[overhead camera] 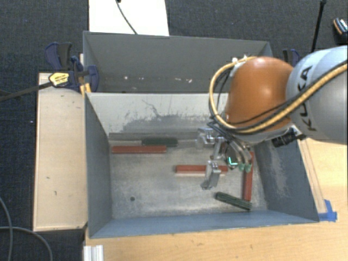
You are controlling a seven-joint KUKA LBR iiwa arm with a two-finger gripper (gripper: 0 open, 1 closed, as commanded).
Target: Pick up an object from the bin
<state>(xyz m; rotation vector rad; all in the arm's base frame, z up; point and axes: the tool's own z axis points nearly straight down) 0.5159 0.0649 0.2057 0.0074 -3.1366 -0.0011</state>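
Camera view: arm (318, 91) over right wall (283, 170), bare bin floor (147, 192) at left.

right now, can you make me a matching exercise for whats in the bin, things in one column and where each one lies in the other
Things
1. gripper
2. left red stick
3. right red stick
4. right dark green stick

Places
a. right beside the back dark green stick
b. slanted, nearest the front wall
c. over the middle red stick
d. running front to back, by the right side

Pairs: 1-c, 2-a, 3-d, 4-b
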